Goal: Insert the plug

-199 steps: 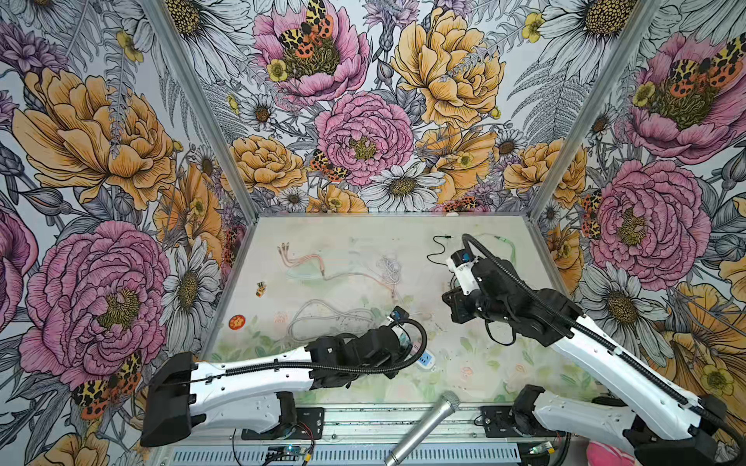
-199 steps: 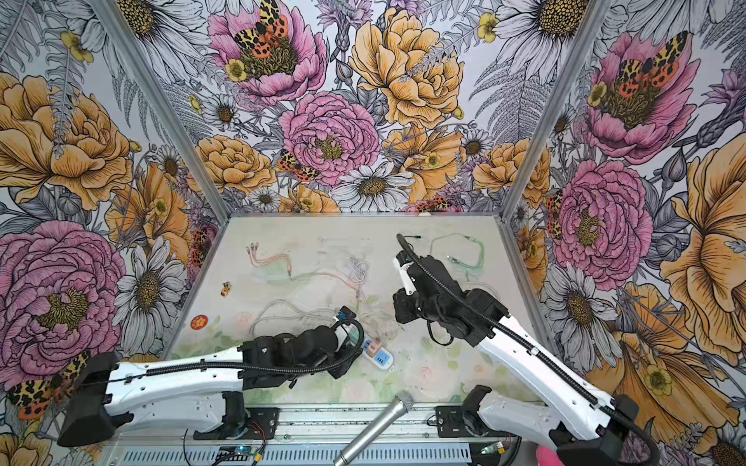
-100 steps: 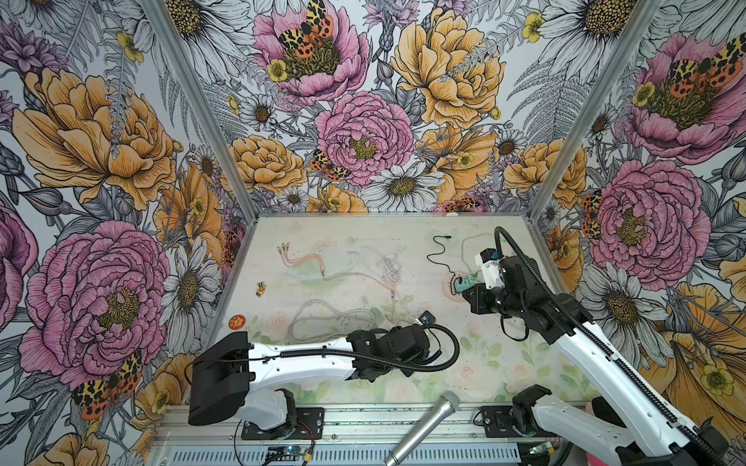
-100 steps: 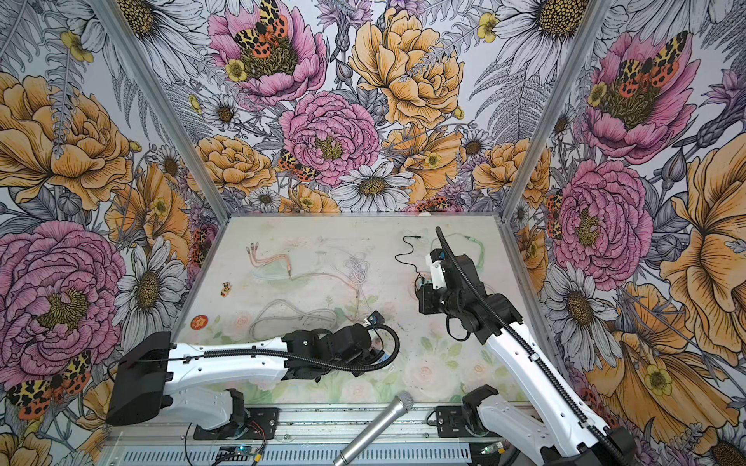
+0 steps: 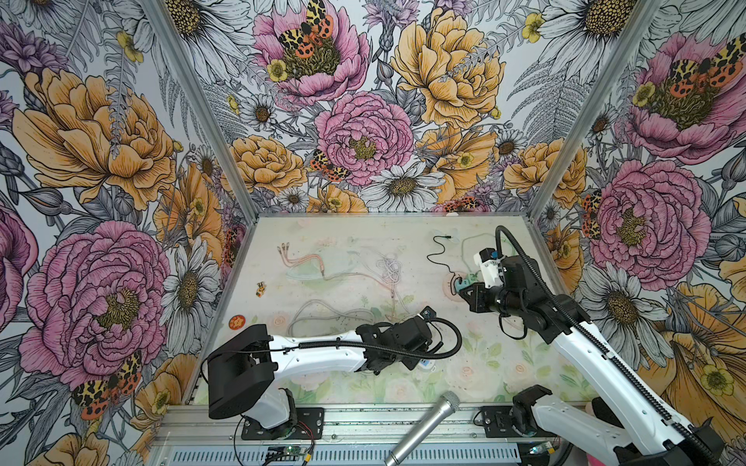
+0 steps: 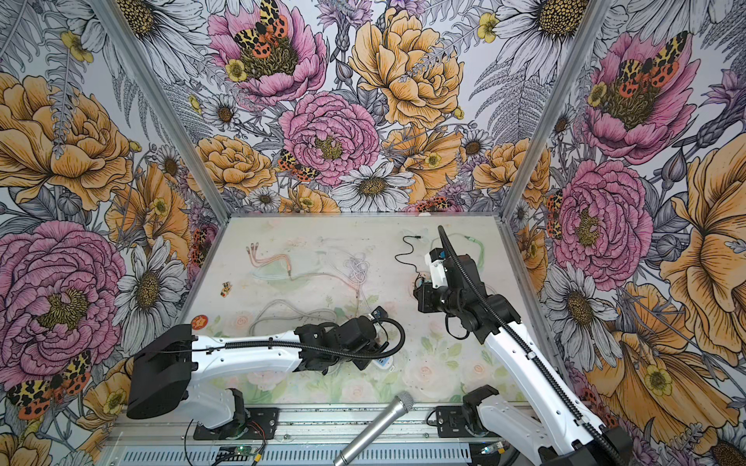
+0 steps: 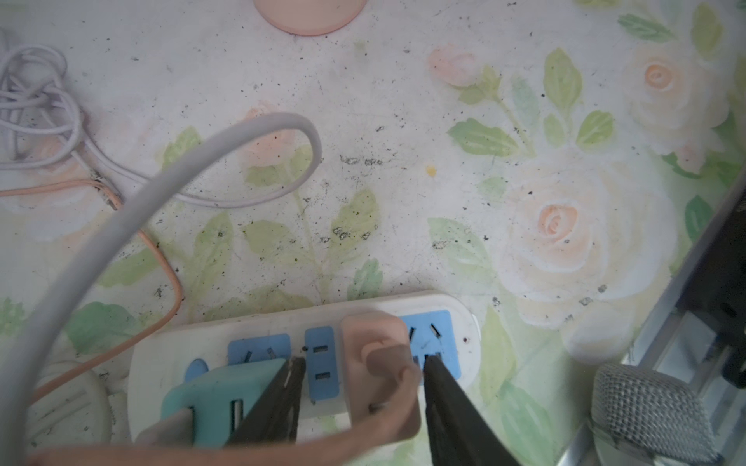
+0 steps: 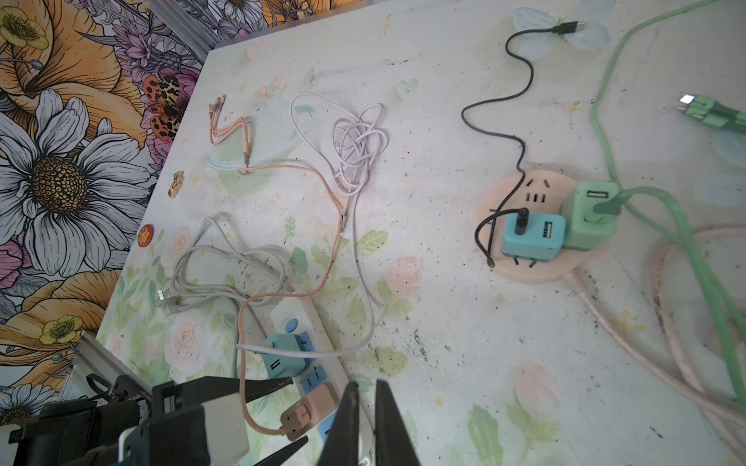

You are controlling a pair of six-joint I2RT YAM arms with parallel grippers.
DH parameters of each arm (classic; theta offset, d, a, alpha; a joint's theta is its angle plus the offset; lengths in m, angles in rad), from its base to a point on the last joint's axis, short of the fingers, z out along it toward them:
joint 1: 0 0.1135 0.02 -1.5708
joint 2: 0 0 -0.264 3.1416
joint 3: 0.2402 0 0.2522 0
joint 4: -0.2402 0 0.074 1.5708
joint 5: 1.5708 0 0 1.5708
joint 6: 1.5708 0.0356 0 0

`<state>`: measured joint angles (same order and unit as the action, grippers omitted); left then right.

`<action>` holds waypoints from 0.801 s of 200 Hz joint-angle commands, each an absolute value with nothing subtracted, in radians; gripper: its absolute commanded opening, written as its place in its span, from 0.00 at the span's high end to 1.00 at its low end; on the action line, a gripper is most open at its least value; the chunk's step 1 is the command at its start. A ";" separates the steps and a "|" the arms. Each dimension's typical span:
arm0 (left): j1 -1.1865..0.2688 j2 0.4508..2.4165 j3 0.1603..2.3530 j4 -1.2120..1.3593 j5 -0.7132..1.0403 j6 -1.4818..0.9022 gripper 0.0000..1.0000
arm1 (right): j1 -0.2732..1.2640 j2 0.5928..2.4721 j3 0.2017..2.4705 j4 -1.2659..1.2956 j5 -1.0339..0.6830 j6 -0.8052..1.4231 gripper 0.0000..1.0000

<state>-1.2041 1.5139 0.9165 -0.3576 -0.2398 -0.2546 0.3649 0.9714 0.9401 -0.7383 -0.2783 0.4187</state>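
Now the right gripper (image 8: 367,383) has drawn back and hangs well clear, its fingers pinched almost together on nothing. Left gripper (image 7: 363,360) has reached further out and stands roughly half open, jaws straddling the dusty-pink square plastic plug (image 7: 371,335) without clamping it. Plug sits between those jaws on the white power strip with blue sockets (image 7: 464,306), teal cube charger (image 7: 218,387) just outside one jaw. Appears seated, though prong depth is hidden. Probably only release, or a last press, remains.

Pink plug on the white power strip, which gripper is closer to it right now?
Left. The left gripper straddles the pink plug on the power strip, a finger on each side. The right gripper is far off, over by the round socket.
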 commanded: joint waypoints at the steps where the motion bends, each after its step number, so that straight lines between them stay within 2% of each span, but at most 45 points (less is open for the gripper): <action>1: -1.198 1.524 0.927 -0.325 -0.203 -0.266 0.50 | 0.356 0.974 0.929 -0.704 -0.300 0.413 0.88; 67: -1.216 1.593 0.948 -0.327 -0.146 -0.278 0.53 | 0.351 0.974 0.907 -0.689 -0.317 0.416 0.88; 74: -1.215 1.595 0.947 -0.327 -0.149 -0.283 0.57 | 0.351 0.974 0.906 -0.687 -0.316 0.414 0.88; 84: -1.211 1.597 0.942 -0.327 -0.159 -0.290 0.71 | 0.350 0.977 0.906 -0.687 -0.317 0.414 0.88; 92: -1.207 1.594 0.938 -0.327 -0.159 -0.295 0.75 | 0.349 0.979 0.905 -0.686 -0.318 0.413 0.88; 160: -1.185 1.599 0.908 -0.322 -0.122 -0.346 0.77 | 0.348 0.983 0.897 -0.683 -0.325 0.411 0.88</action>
<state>-1.1957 1.5936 0.9176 -0.3466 -0.1581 -0.3069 0.3519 0.9783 0.9062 -0.7124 -0.3119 0.4187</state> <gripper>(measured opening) 0.287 0.116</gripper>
